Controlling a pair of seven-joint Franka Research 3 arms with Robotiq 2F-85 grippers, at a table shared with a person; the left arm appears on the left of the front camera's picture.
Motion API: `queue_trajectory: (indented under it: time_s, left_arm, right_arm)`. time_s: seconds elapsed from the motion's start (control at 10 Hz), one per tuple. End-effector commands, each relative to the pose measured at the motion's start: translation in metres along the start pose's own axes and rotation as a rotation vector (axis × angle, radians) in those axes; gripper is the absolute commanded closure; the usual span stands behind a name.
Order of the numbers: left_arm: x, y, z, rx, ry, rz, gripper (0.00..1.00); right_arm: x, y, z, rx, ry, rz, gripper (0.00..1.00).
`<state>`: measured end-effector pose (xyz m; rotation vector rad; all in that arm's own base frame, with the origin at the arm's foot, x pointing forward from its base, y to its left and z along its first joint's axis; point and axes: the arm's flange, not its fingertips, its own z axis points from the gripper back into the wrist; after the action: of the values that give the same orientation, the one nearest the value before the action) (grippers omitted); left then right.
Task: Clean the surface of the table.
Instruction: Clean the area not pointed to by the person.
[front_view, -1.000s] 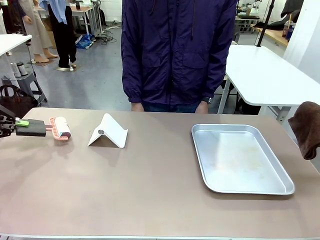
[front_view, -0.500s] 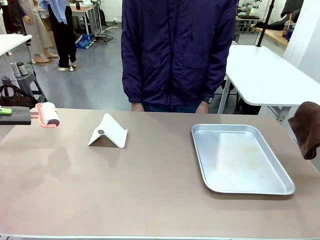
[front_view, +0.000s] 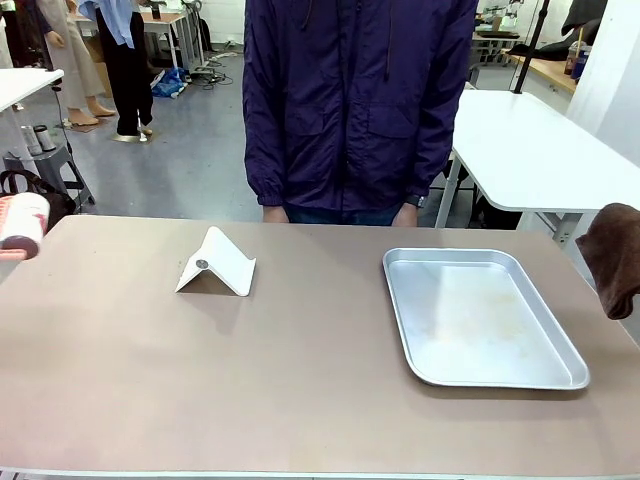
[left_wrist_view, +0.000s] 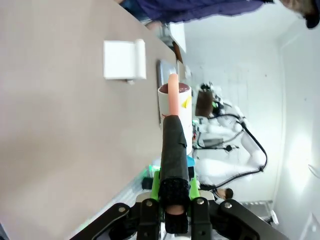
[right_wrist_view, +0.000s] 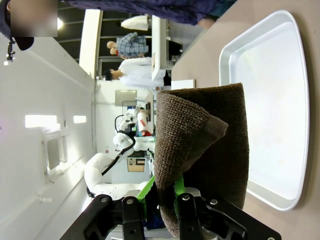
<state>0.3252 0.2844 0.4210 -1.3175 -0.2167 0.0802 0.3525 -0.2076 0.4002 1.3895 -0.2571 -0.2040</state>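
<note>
The brownish-tan table (front_view: 250, 380) stretches across the front view. At its far left edge hangs a lint roller (front_view: 20, 225) with a pink frame and a white roll, lifted off the top. In the left wrist view my left gripper (left_wrist_view: 172, 192) is shut on the roller's black handle (left_wrist_view: 173, 145), and the roll (left_wrist_view: 176, 100) points away from me above the table (left_wrist_view: 60, 125). My right gripper (right_wrist_view: 167, 192) is shut on a folded brown cloth (right_wrist_view: 205, 150), which also hangs at the right edge (front_view: 612, 255) of the front view, clear of the table.
A white folded stand (front_view: 216, 263) sits left of centre. A shiny metal tray (front_view: 480, 315) lies on the right half, with nothing in it. A person in a dark purple jacket (front_view: 355, 100) stands at the far side, hands at the table's edge.
My left gripper has carried the lint roller leftward and upward, from beside the white stand to the picture's left edge. The brown cloth at the right has stayed still.
</note>
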Motion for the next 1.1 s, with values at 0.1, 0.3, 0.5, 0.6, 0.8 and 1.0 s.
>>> queue_trajectory:
  time_s: [0.1,0.3,0.5,0.6,0.8,1.0]
  left_arm:
    - [-0.041,-0.003,0.008,-0.041,0.054,-0.009,0.78]
    - [-0.057,-0.003,0.008,-0.032,0.077,-0.022,0.78]
    - [-0.049,-0.002,0.011,-0.031,0.064,0.006,0.78]
    - [-0.049,-0.002,0.011,-0.031,0.064,0.006,0.78]
    - [-0.049,-0.002,0.011,-0.031,0.064,0.006,0.78]
    - [-0.049,-0.002,0.011,-0.031,0.064,0.006,0.78]
  right_arm:
    - [0.000,0.004,0.000,0.015,-0.013,-0.013,0.87]
    - [0.000,0.004,0.000,0.015,-0.013,-0.013,0.87]
    - [0.000,0.004,0.000,0.015,-0.013,-0.013,0.87]
    - [0.000,0.004,0.000,0.015,-0.013,-0.013,0.87]
    - [0.000,0.004,0.000,0.015,-0.013,-0.013,0.87]
    - [0.000,0.004,0.000,0.015,-0.013,-0.013,0.87]
